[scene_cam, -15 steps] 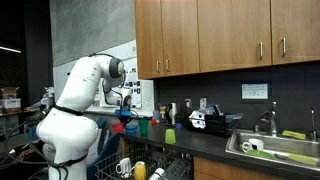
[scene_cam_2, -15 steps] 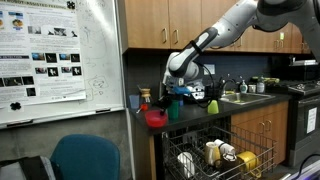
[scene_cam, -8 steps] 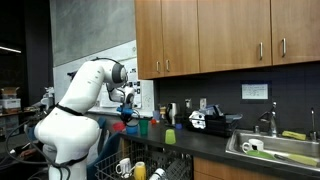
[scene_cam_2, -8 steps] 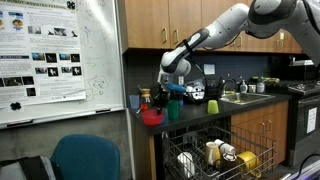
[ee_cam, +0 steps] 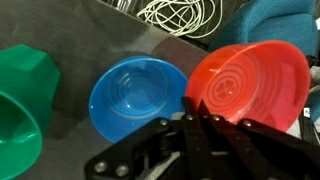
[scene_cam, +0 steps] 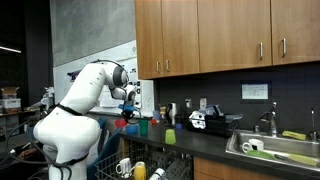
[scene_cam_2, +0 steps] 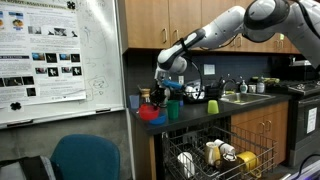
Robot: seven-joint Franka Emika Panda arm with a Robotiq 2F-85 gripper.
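Three open vessels appear in the wrist view, and the blue bowl (ee_cam: 137, 98) in the middle serves as the reference. The red bowl (ee_cam: 255, 85) lies just beside the blue bowl, on the side toward the picture's right edge. Their rims are close together; whether they touch cannot be told. The green cup (ee_cam: 20, 100) stands on the opposite side of the blue bowl, near it but apart, and is cut off by the picture's edge. The end effector (ee_cam: 196, 120) is clenched: its two fingers meet on the rim of the red bowl at the point nearest the blue bowl, grasping that rim. The blue bowl sits upright on the dark counter (ee_cam: 110, 45), hollow side up. Beyond the blue bowl, past the counter edge, a bundle of pale cables (ee_cam: 180, 14) is visible. In an exterior view the end effector (scene_cam_2: 162, 94) points downward over the end of the counter, with the red bowl (scene_cam_2: 150, 113) below it, tilted. Whether the red bowl's base touches the counter cannot be told.
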